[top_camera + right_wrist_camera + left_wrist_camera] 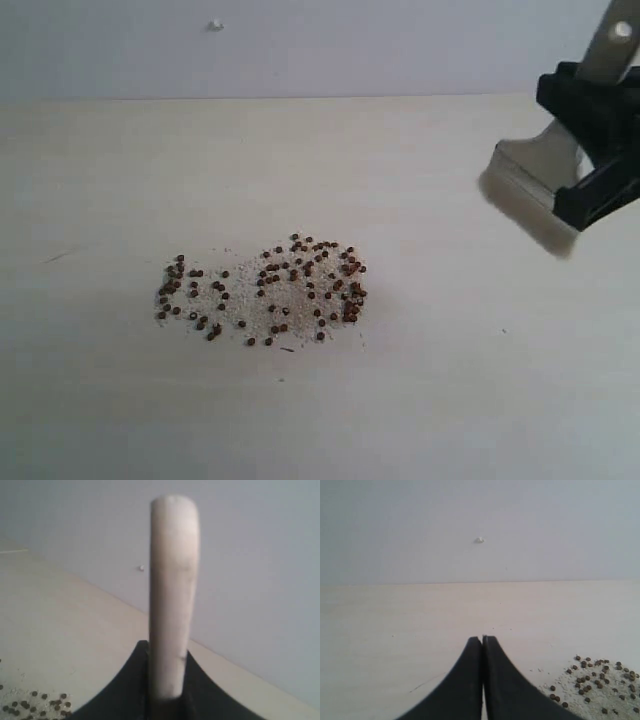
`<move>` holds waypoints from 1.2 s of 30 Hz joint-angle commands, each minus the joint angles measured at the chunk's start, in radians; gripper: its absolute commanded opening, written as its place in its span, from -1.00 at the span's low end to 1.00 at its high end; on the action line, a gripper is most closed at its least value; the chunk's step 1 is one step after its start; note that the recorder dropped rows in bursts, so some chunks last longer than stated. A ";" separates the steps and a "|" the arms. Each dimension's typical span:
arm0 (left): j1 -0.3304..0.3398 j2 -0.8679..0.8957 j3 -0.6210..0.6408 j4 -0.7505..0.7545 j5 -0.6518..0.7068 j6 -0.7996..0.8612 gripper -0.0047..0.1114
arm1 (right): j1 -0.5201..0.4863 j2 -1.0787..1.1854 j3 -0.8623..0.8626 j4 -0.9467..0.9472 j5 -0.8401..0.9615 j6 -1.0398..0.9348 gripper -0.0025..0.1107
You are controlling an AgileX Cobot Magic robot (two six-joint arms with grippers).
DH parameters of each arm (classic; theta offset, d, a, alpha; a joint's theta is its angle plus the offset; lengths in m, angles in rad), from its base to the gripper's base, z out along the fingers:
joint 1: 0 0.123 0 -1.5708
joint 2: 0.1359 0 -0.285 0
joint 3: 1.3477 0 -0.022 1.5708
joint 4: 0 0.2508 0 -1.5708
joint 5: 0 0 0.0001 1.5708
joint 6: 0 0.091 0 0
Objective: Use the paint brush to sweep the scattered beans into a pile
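The beans (265,290) lie in a loose oval patch at the middle of the pale table, mixed with whitish crumbs. My right gripper (592,150) is shut on the paint brush (545,165) at the right edge of the exterior view. The off-white bristles (525,212) point down and left, well to the right of the beans. In the right wrist view the wooden handle (172,595) rises from between the black fingers (132,680), with beans (30,702) at the corner. My left gripper (482,640) is shut and empty, with beans (600,680) beside it.
The table (320,140) ends at a grey wall behind. A small white speck (215,25) sits on that wall. A thin dark mark (55,257) shows on the table left of the beans.
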 commanded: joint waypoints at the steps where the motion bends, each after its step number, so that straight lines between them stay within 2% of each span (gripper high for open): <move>1: -0.002 -0.005 0.002 0.006 -0.003 0.005 -0.92 | 0.048 0.198 -0.065 0.035 -0.026 -0.115 -0.96; 3: -0.002 -0.005 0.002 0.006 -0.003 0.005 -0.92 | 0.113 0.270 -0.087 0.117 0.010 -0.219 -0.96; 5: -0.002 -0.005 0.002 0.006 -0.003 0.005 -0.92 | 0.198 0.326 -0.096 0.310 0.054 -0.406 -0.96; 8: -0.002 -0.005 0.002 0.006 -0.003 0.005 -0.92 | 0.337 0.370 -0.096 0.728 0.055 -0.718 -0.96; 12: -0.002 -0.005 0.002 0.006 -0.003 0.005 -0.92 | 0.526 0.395 -0.096 1.281 -0.084 -1.063 -0.96; 16: -0.002 -0.005 0.002 0.006 -0.003 0.005 -0.92 | 0.694 0.413 -0.117 1.562 -0.208 -1.223 -0.96; 19: -0.002 -0.005 0.002 0.006 -0.003 0.005 -0.92 | 0.793 0.429 -0.161 1.653 -0.211 -1.261 -0.96; 21: -0.002 -0.005 0.002 0.006 -0.003 0.005 -0.92 | 0.844 0.453 -0.197 1.651 -0.196 -1.193 -0.96; 23: -0.002 -0.005 0.002 0.006 -0.003 0.005 -0.92 | 0.870 0.482 -0.246 1.605 -0.161 -1.001 -0.96; 28: -0.002 -0.005 0.002 0.006 -0.003 0.005 -0.92 | 0.874 0.570 -0.344 1.456 -0.132 -0.562 -0.96; 36: -0.002 -0.005 0.002 0.006 -0.003 0.005 -0.92 | 0.876 0.807 -0.527 1.201 -0.139 0.023 -0.96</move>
